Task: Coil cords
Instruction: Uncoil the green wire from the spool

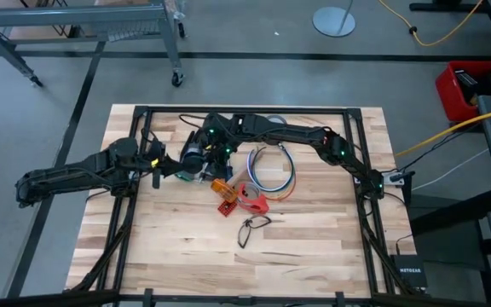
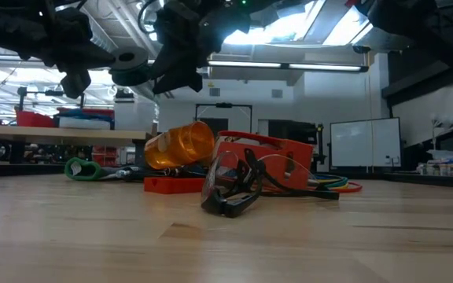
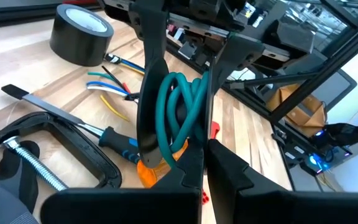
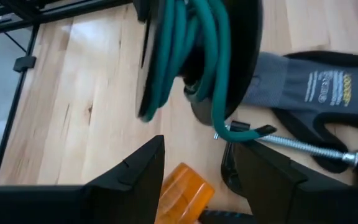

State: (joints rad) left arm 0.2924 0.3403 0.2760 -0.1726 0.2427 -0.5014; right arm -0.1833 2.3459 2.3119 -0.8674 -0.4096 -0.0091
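Observation:
The cords [image 1: 271,168], thin blue, white and orange cables bent into a loose loop, lie flat on the table right of centre; their loose ends [image 3: 107,81] show in the left wrist view. No gripper touches them. A black reel wound with teal cord [image 3: 179,112] hangs above the table between the two grippers. My right gripper [image 4: 199,146] reaches in from the far right and slants down, its fingers apart, with the reel [image 4: 197,56] just past their tips. My left gripper [image 3: 204,168] is shut, close to the reel's other side. My left gripper's shut fingertips stand at the lower end of the reel's black side [image 3: 194,158]; I cannot tell whether they touch it. My right gripper has only bare table and an orange thing in the gap between its fingers; I cannot tell whether it touches the reel beyond them.
A grey roll of duct tape [image 3: 79,34] stands at the far side. A black clamp [image 3: 55,149] and a grey glove [image 4: 316,93] lie under the grippers. An orange bottle [image 1: 220,186], red parts [image 1: 250,198] and safety glasses [image 1: 252,228] lie mid-table. Bare wood shows along the near edge.

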